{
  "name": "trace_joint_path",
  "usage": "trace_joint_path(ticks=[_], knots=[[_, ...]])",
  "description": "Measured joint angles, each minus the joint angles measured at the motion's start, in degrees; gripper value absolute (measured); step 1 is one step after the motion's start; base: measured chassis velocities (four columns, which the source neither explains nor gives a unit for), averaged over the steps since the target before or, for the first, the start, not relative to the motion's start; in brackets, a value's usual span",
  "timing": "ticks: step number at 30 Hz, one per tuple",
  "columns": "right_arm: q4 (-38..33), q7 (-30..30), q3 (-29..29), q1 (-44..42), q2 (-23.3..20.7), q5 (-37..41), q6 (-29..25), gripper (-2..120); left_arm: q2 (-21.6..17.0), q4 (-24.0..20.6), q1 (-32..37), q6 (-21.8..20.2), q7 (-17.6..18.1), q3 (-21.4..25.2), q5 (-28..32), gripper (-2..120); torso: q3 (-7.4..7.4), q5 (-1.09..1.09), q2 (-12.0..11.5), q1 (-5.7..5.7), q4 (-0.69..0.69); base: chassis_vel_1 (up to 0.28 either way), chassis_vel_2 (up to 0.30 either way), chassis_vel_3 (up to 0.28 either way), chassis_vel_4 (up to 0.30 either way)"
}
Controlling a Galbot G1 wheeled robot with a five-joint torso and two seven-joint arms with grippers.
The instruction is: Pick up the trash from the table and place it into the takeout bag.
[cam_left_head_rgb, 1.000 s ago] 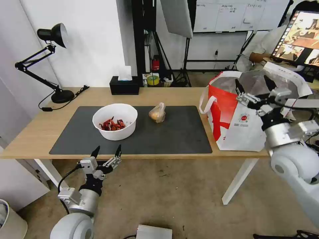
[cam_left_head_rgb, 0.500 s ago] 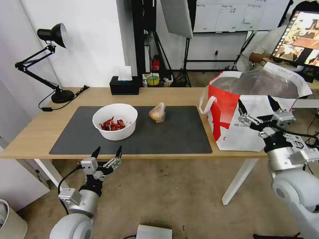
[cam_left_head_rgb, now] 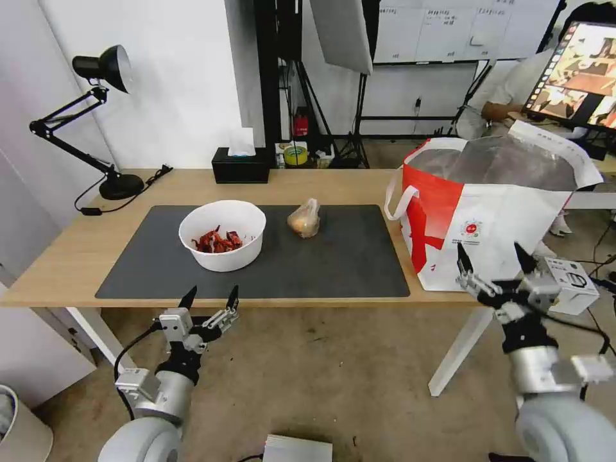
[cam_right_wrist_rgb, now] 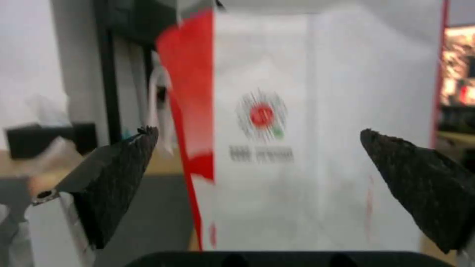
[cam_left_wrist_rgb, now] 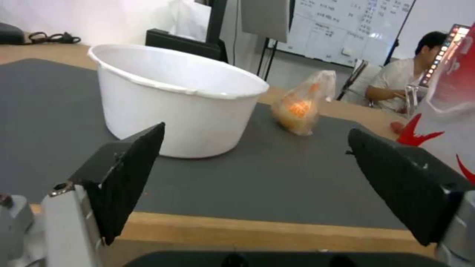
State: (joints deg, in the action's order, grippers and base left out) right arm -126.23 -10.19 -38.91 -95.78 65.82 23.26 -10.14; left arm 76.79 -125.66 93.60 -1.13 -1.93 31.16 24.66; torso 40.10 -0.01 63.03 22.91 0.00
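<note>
- While both claws hover above the front edge of the long light-wood counter (cam_left_head_rgb: 77,256), nothing is in a grip: right claw (cam_left_head_rgb: 493,268) spread wide and empty, left claw (cam_left_head_rgb: 210,298) likewise spread and empty.
- Right claw sits just in front of the large boxy white takeout bag with red panels and silver foil lining (cam_left_head_rgb: 478,212); its round red logo is dead ahead in the right wrist view.
- Left claw sits low at the counter's near edge; the white bowl of red shells (cam_left_head_rgb: 222,234) lies just beyond it on the dark grey mat (cam_left_head_rgb: 346,263), the small clear bag of orange-brown food (cam_left_head_rgb: 305,219) farther back and to its right.
- Step in hand, by my reading: between items, two pieces left on the counter.
- Next move calls for a claw to reach in over the counter edge and close on the bowl rim or the small bag.
- Bag mouth stands open; contents not visible.
</note>
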Motion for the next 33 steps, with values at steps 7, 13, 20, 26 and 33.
trace_joint_path(ticks=[7,13,20,26,33], knots=[[-0.15,-0.89,1.3,-1.64,2.02,-1.19,2.21,100,0.03,0.91,1.3,0.69,-1.56,-0.08,-3.62,100,0.0,0.0,0.0,0.0,0.0,0.0,0.0,0.0,0.0],[-0.48,-0.79,2.93,-2.77,3.06,-2.85,2.86,100,0.69,2.08,2.68,2.26,-2.87,-0.28,-6.11,100,0.0,0.0,0.0,0.0,0.01,0.0,0.0,0.0,0.0],[-0.51,0.05,4.46,-3.57,4.51,-4.82,2.9,100,1.38,2.36,3.18,2.55,-3.16,-1.82,-7.18,100,0.0,0.01,0.0,0.0,0.0,0.0,0.0,0.0,0.0],[-0.17,0.4,4.47,-3.48,4.31,-4.99,2.9,100,1.47,2.53,3.64,2.56,-3.17,-1.9,-7.33,100,0.0,0.01,0.0,0.01,0.0,0.0,0.0,0.0,0.0],[0.17,0.47,5.04,-3.25,4.04,-5.0,2.9,100,1.48,2.3,4.25,2.66,-3.18,-1.15,-7.32,100,0.0,0.0,-0.01,0.01,0.0,0.0,0.0,0.0,0.0]])
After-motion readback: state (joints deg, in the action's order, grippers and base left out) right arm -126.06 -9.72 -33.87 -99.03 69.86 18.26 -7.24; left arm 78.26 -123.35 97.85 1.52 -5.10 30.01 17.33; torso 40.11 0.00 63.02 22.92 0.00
